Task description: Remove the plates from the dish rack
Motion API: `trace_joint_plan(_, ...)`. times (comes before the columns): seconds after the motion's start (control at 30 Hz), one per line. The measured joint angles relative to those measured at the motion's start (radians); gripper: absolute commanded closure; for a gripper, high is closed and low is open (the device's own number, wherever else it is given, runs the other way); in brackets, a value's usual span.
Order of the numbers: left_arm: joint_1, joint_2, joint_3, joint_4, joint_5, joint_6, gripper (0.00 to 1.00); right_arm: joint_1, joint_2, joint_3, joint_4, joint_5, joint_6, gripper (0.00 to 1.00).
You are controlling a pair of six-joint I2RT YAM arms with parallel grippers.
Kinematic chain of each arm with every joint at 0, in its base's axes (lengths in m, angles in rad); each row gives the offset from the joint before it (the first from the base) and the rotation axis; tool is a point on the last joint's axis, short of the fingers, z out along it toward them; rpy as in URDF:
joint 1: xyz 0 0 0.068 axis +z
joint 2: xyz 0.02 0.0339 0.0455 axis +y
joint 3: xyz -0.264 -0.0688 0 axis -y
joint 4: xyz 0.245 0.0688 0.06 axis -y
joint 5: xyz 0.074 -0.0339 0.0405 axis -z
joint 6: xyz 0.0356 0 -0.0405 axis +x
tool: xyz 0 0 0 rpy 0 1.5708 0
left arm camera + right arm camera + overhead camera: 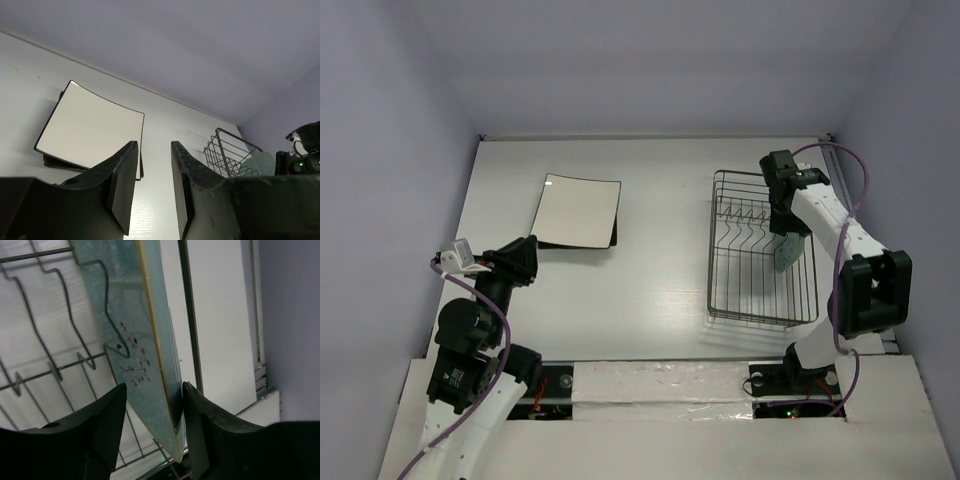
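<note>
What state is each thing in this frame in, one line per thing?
dish rack: on the table, one plate in it
pale green plate: upright in the dish rack, not yet gripped
white plate: flat, atop a dark plate
left gripper: open, empty
right gripper: open around the pale green plate

The pale teal plate [125, 335] has tiny red-and-black flowers and a tan rim; the white plate [578, 210] is dark-edged.

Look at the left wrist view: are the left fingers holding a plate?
No; the left fingers stand apart with nothing between them; the stacked plates lie beyond.
</note>
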Motion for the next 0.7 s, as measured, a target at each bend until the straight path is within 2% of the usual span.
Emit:
trace_joint_plan(0.17, 0.0, -0.005, 0.0, 0.0, 0.0, 0.0, 0.69, 0.0, 0.1, 0.046, -0.056, 0.086, -0.004, 0.6)
trace_joint_plan(0.4, 0.0, -0.007, 0.0, 0.0, 0.0, 0.0, 0.69, 0.002, 0.17, 0.127, -0.138, 0.149, -0.006, 0.98)
trace_joint_plan(0.7, 0.0, -0.009, 0.0, 0.0, 0.0, 0.0, 0.68, -0.005, 0.169, 0.167, -0.173, 0.198, 0.011, 1.0)
